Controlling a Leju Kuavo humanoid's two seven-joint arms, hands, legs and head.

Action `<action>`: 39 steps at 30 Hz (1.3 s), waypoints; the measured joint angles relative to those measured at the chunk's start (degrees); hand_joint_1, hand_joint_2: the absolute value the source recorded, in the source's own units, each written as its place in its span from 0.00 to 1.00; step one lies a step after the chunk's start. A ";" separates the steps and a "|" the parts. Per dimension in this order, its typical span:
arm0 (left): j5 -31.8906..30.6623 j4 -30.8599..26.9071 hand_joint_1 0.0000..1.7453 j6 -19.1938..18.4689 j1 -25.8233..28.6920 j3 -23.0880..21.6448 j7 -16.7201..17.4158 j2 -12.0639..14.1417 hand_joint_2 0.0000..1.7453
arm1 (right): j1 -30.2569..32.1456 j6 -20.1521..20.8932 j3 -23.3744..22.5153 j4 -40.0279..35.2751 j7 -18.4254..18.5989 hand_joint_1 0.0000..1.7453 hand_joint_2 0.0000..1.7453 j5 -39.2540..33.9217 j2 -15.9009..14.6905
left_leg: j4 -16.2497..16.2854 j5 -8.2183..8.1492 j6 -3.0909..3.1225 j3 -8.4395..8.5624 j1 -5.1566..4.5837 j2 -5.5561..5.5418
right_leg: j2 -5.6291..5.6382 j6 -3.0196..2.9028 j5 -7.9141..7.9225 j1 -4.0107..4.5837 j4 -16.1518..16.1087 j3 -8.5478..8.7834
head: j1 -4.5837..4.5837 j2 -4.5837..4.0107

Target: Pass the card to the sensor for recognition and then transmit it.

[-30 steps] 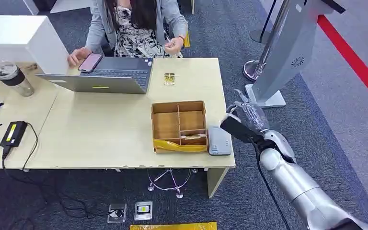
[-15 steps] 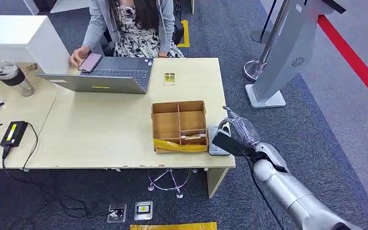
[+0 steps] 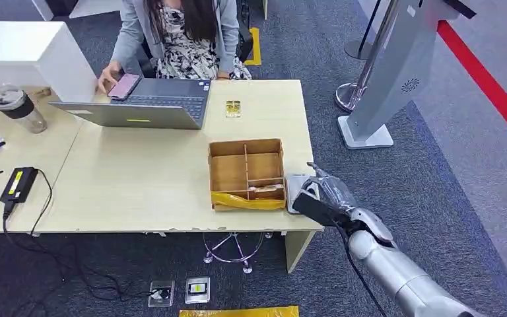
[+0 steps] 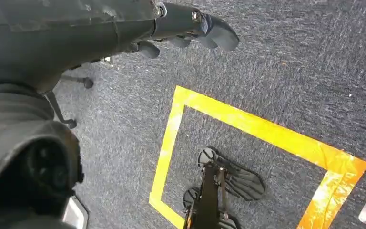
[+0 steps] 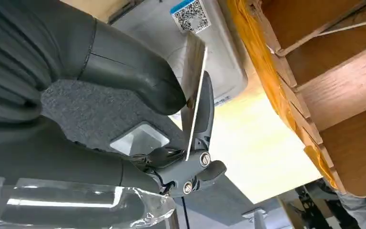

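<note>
My right hand (image 3: 335,194) pinches a thin card (image 3: 311,207) between thumb and fingers at the table's front right corner. The card looks whitish in the head view and silvery, seen edge-on (image 5: 195,90), in the right wrist view. It hangs just above the grey sensor (image 3: 294,188), a flat box with a QR label (image 5: 191,15), and covers the sensor's right part. I cannot tell whether card and sensor touch. My left hand (image 4: 181,26) hangs beside my body above the carpet, fingers loosely apart, holding nothing.
A wooden divided box (image 3: 245,142) with a yellow strip stands just left of the sensor. A person (image 3: 185,33) sits behind a laptop (image 3: 145,105) at the far edge. A small card (image 3: 233,109), a bottle (image 3: 17,107) and a black device (image 3: 18,183) lie on the table. A grey kiosk (image 3: 396,72) stands to the right.
My right hand has come down and to the left with the card, from beside the table to over the sensor. The person has lowered one hand behind the laptop.
</note>
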 joint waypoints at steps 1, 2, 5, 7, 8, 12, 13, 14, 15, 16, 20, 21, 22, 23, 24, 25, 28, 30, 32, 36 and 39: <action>0.00 0.00 0.00 -0.02 0.00 0.00 0.00 0.00 0.00 | 0.00 0.00 0.09 0.09 0.00 1.00 1.00 -0.09 0.00 | 0.00 0.00 0.00 0.00 0.00 0.00 | 0.00 0.00 0.00 0.00 0.00 0.00 | 0.00 0.00; 0.00 0.00 0.00 -0.02 0.00 0.00 0.00 0.00 0.00 | 0.00 0.00 0.20 0.17 0.02 1.00 1.00 -0.18 0.00 | 0.00 0.00 0.00 0.00 0.00 0.00 | 0.01 0.00 0.00 0.00 0.00 0.00 | 0.00 0.00; -0.02 0.00 0.00 -0.04 0.00 0.00 0.00 0.00 0.00 | -0.05 0.02 0.39 0.96 -0.13 1.00 1.00 -0.92 0.00 | 0.00 0.00 0.00 0.01 0.00 0.01 | 0.01 0.00 0.00 0.00 -0.01 0.00 | 0.00 0.00; -0.07 0.00 0.00 0.00 0.00 0.00 0.00 0.00 0.00 | -0.03 -0.02 0.41 1.57 -0.35 1.00 1.00 -1.60 -0.09 | 0.00 0.00 0.00 0.02 0.00 0.01 | 0.00 0.00 0.00 0.00 -0.01 0.01 | 0.00 0.00; -0.20 0.00 0.00 0.00 0.00 0.00 0.00 0.00 0.00 | -0.01 -0.04 0.41 1.68 -0.35 1.00 1.00 -1.77 -0.20 | 0.00 0.00 0.00 0.02 0.00 0.01 | 0.01 0.00 0.00 0.00 -0.01 0.00 | 0.00 0.00; -0.26 0.00 0.00 0.20 0.01 0.00 0.00 -0.02 0.00 | -0.03 -0.04 0.48 1.99 -0.48 1.00 1.00 -2.40 -0.42 | 0.00 0.00 0.00 0.01 0.00 0.01 | 0.00 0.00 0.00 0.00 -0.01 0.01 | 0.00 0.00; -0.26 0.00 0.00 0.24 0.00 0.00 0.00 -0.04 0.00 | -0.09 -0.02 0.52 1.99 -0.41 1.00 1.00 -2.45 -0.42 | 0.01 0.00 0.00 0.01 0.00 0.01 | 0.00 0.00 0.00 0.00 0.00 0.01 | 0.00 0.00; -0.26 0.00 0.00 0.24 0.00 0.00 0.00 -0.04 0.00 | -0.17 0.02 0.61 1.99 -0.31 1.00 1.00 -2.45 -0.42 | 0.00 0.00 0.00 0.02 0.00 0.01 | 0.00 0.00 0.00 0.00 0.00 0.01 | -0.02 0.00; -0.22 0.00 0.00 0.24 0.00 0.00 -0.09 -0.07 0.00 | -0.26 0.02 0.72 1.99 -0.09 1.00 1.00 -2.43 -0.39 | 0.00 0.00 0.00 0.01 0.00 0.00 | 0.00 0.00 0.00 0.00 0.00 0.01 | 0.00 0.00; -0.22 0.00 0.00 0.24 0.00 0.00 -0.11 -0.07 0.00 | -0.36 0.02 0.81 1.99 0.04 1.00 1.00 -2.38 -0.39 | 0.00 0.00 0.00 0.01 0.00 0.00 | 0.00 0.00 0.00 0.00 0.00 0.02 | -0.02 0.00; -0.22 0.00 0.00 0.20 0.00 0.00 -0.13 -0.09 0.00 | -0.69 -0.07 1.11 1.99 0.20 1.00 1.00 -2.38 -0.31 | 0.00 0.00 0.00 0.01 0.00 0.00 | 0.00 0.00 0.00 0.00 0.00 0.02 | 0.00 0.00; -0.22 0.00 0.00 0.20 0.00 0.00 -0.11 -0.09 0.00 | -0.78 -0.07 1.11 1.99 0.20 1.00 1.00 -2.38 -0.28 | 0.00 0.00 0.00 0.01 0.00 0.00 | 0.00 0.00 0.00 0.00 0.00 0.02 | 0.00 0.00; -0.22 0.00 0.00 0.17 0.00 0.00 -0.13 -0.09 0.00 | -0.85 -0.07 1.11 1.99 0.22 1.00 1.00 -2.40 -0.28 | 0.00 0.00 0.00 0.01 0.00 0.00 | -0.01 0.00 0.00 0.00 0.00 0.03 | 0.00 0.00; -0.22 0.00 0.00 0.17 0.00 0.00 -0.13 -0.09 0.00 | -0.91 -0.09 1.11 1.99 0.20 1.00 1.00 -2.40 -0.28 | 0.00 0.00 0.00 0.01 0.00 0.00 | -0.01 0.00 0.00 0.00 0.00 0.03 | 0.00 0.00; -0.22 0.00 0.00 0.17 0.00 0.00 -0.13 -0.09 0.00 | -1.00 -0.15 1.14 1.99 0.15 1.00 1.00 -2.40 -0.28 | 0.00 0.00 0.00 0.00 0.00 0.00 | 0.00 0.00 0.01 -0.01 0.00 0.03 | 0.00 0.00; -0.22 0.00 0.00 0.17 0.00 0.00 -0.13 -0.11 0.00 | -1.16 -0.24 1.14 1.99 0.07 1.00 1.00 -2.40 -0.28 | 0.00 0.00 0.00 0.00 0.00 0.00 | 0.00 0.00 0.01 -0.01 0.00 0.03 | 0.00 0.00; -0.35 0.00 0.00 -0.02 0.00 0.00 -0.13 -0.11 0.00 | -2.20 -0.28 1.12 1.79 0.13 1.00 1.00 -2.80 -0.28 | 0.01 0.00 0.00 0.00 0.00 0.00 | 0.00 0.00 0.01 -0.01 0.01 0.03 | 0.00 0.00; -0.37 0.00 0.00 -0.04 -0.01 0.00 -0.13 -0.11 0.00 | -3.40 -0.20 1.07 1.22 0.68 1.00 1.00 -3.35 -0.28 | 0.01 0.00 0.00 0.01 0.00 0.00 | 0.00 0.00 0.01 -0.01 0.01 0.03 | -0.02 0.00; -0.37 0.00 0.00 -0.07 -0.01 0.00 -0.13 -0.13 0.00 | -4.32 -0.09 1.03 0.68 0.96 1.00 1.00 -3.54 -0.28 | 0.01 0.00 0.00 0.02 0.00 0.00 | 0.00 0.00 0.01 0.00 0.01 0.03 | -0.02 0.00; -0.46 0.00 0.00 -0.07 0.01 0.00 -0.35 -0.17 0.00 | -5.90 -0.79 0.63 -1.36 1.58 1.00 1.00 -4.20 -0.39 | 0.01 0.01 0.01 -0.02 -0.01 0.01 | 0.01 -0.01 0.05 -0.01 0.04 0.01 | -0.02 0.00; -0.83 0.00 0.00 -0.17 -0.01 0.00 -0.63 -0.17 0.00 | -9.76 -0.85 -0.44 -4.33 2.67 1.00 1.00 -3.93 -0.90 | 0.01 0.02 0.01 0.00 -0.02 0.07 | 0.06 -0.02 0.06 -0.02 0.04 0.00 | 0.00 0.00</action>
